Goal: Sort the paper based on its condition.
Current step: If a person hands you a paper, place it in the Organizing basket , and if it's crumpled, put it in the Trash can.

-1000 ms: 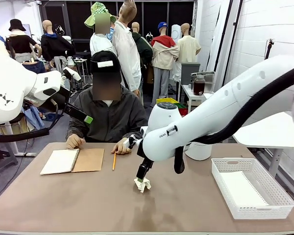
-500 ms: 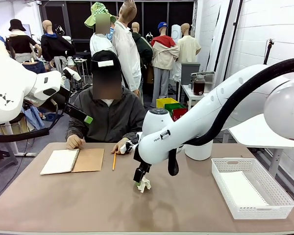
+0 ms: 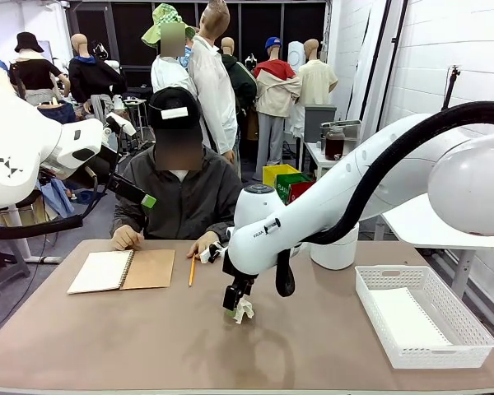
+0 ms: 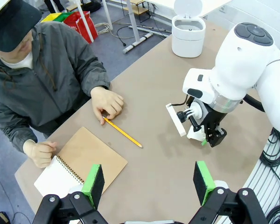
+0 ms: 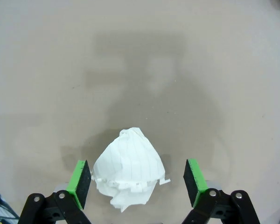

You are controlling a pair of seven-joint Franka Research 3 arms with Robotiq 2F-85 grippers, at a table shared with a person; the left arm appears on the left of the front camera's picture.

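Right gripper (image 3: 238, 306) has dropped lower over the crumpled paper (image 3: 244, 310) mid-table. Right wrist view: jaws spread wide, the paper (image 5: 128, 173) lying between the pads, not yet pinched. Left wrist view: left gripper (image 4: 149, 179) hangs open, high above the table (image 4: 149, 158). Pickup step; closing squarely on the wad comes next.

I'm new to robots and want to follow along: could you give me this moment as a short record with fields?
Right tool: open, straddling the crumpled paper on the table
Left tool: open, raised, holding nothing
White basket: flat sheet inside
Person's hand: resting by the pencil
Notebook: open
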